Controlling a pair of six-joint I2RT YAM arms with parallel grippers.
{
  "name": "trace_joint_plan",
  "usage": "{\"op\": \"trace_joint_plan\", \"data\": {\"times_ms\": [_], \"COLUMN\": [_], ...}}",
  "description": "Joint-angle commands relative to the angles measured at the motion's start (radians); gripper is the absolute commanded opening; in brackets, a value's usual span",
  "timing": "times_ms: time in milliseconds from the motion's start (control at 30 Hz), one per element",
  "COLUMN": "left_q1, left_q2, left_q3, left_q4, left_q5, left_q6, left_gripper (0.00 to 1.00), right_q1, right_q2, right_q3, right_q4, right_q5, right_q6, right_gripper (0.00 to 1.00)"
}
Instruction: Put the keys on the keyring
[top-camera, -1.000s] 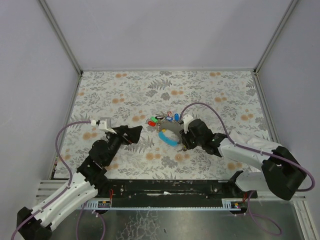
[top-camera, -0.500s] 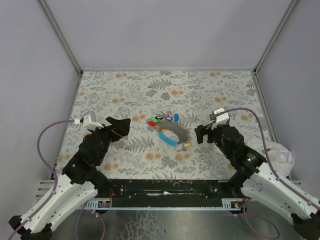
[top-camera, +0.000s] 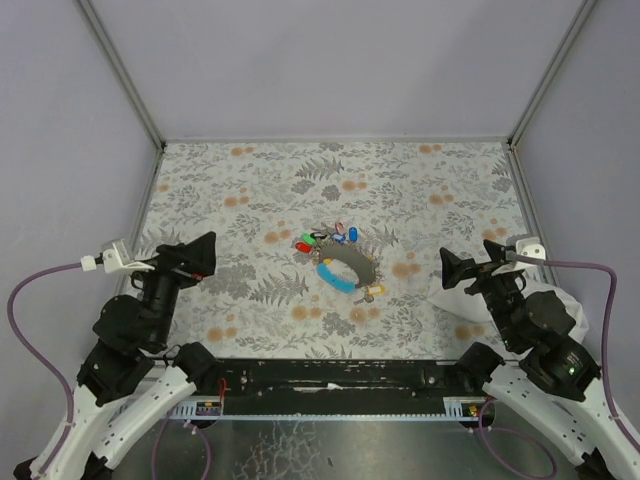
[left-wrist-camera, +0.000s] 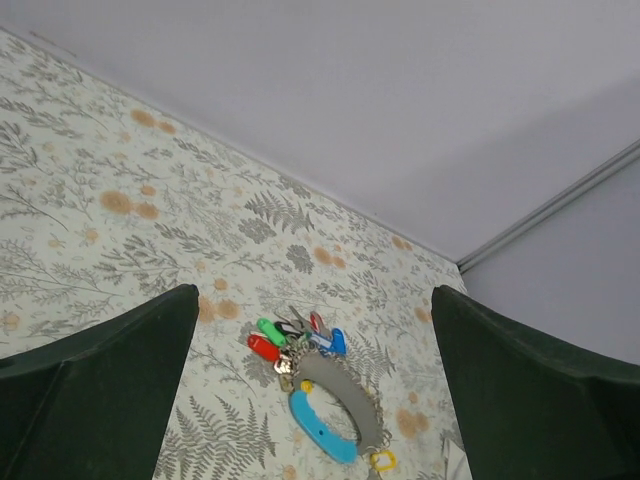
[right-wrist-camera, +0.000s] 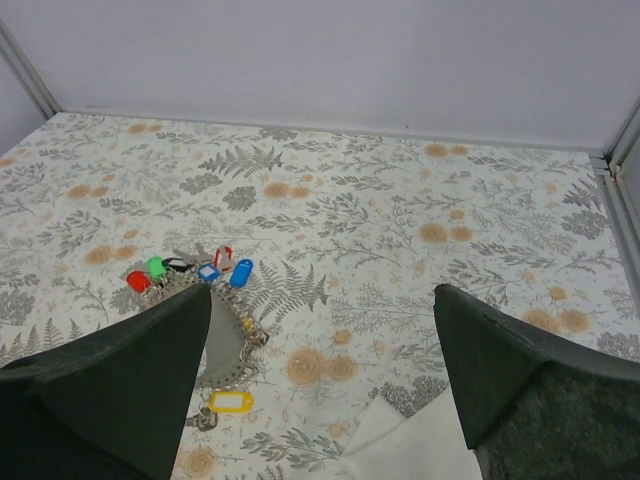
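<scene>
The keys (top-camera: 325, 238) lie bunched mid-table, with red, green and blue heads fanned out (left-wrist-camera: 295, 335) (right-wrist-camera: 190, 268). The keyring (left-wrist-camera: 284, 366) is a small tangle of metal at the end of a curved blue and grey strap (top-camera: 345, 268) (left-wrist-camera: 335, 410) (right-wrist-camera: 225, 345). A yellow-headed key (top-camera: 375, 291) (left-wrist-camera: 382, 461) (right-wrist-camera: 230, 401) lies at the strap's other end. My left gripper (top-camera: 200, 255) (left-wrist-camera: 315, 291) hangs open and empty, well left of the bunch. Off to the right, my right gripper (top-camera: 462, 262) (right-wrist-camera: 322, 290) is also open and empty.
A white cloth (top-camera: 445, 300) (right-wrist-camera: 420, 440) lies on the floral table cover under the right arm. Grey walls with metal corner posts (top-camera: 125, 85) close in the back and sides. Purple cables (top-camera: 40, 280) loop from both wrists.
Both arms have drawn back toward the near edge. My right gripper, nearly shut at the strap a second ago, has opened and swung away to the right.
</scene>
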Motion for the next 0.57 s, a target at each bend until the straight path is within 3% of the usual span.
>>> {"op": "trace_joint_plan", "data": {"times_ms": [0,533], "left_q1": [0.007,0.068], "left_q2": [-0.040,-0.070], "left_q3": [-0.017,-0.065], "left_q4": [-0.017,0.011], "left_q5": [-0.020,0.065], "left_q6": [0.089,0.108], "left_gripper": [1.00,1.00], "right_q1": [-0.003,-0.003], "right_q2": [-0.036,-0.044], "right_q3": [-0.002,0.001], "right_q4": [-0.025,-0.028], "right_q5": [0.041,0.016], "right_q6": [-0.016,-0.022], "right_gripper": [0.99,0.99]}}
